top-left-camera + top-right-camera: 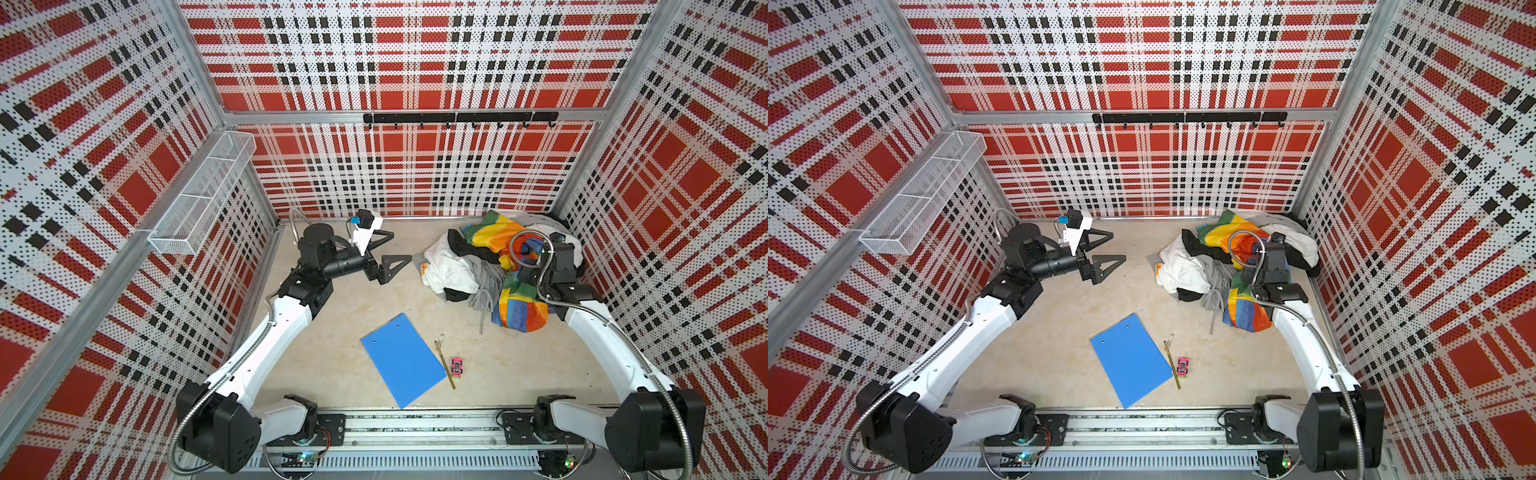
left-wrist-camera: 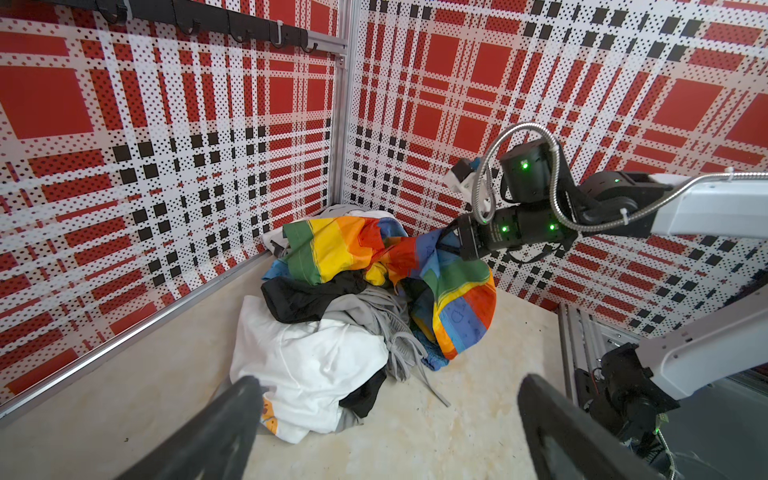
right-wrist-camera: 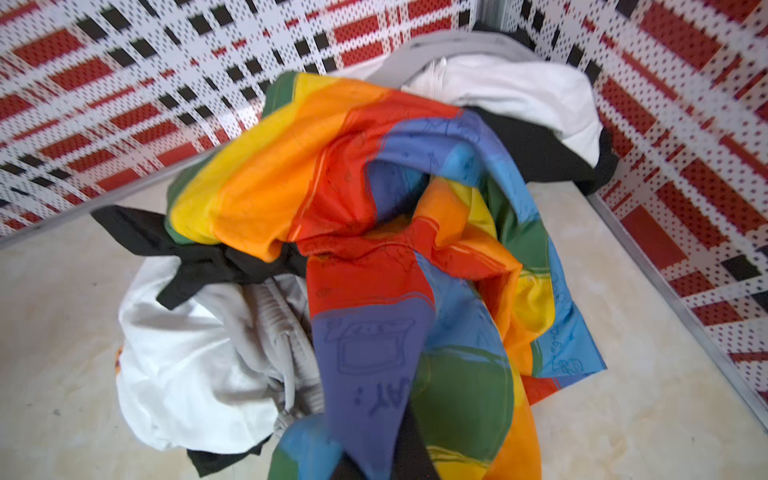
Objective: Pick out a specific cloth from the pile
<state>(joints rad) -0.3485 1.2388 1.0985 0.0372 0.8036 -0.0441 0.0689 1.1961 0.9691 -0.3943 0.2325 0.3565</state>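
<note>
Beige table point(image 1: 519, 374) holds pile point(image 1: 453, 266), clipboard point(image 1: 402, 359), pencil point(image 1: 445, 365), toy car point(image 1: 457, 367).

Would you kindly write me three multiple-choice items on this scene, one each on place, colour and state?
1. The pile lies: A. in the far right corner; B. mid-table; C. by the left arm's base.
2. The clipboard is: A. green; B. blue; C. white.
3. On the right gripper the jaws are: A. wide open; B. shut on the cloth; C. shut on nothing.
Key: 1 A, seen there in both top views; 2 B, its whole face is blue; 3 B, cloth runs into closed jaws.
</note>
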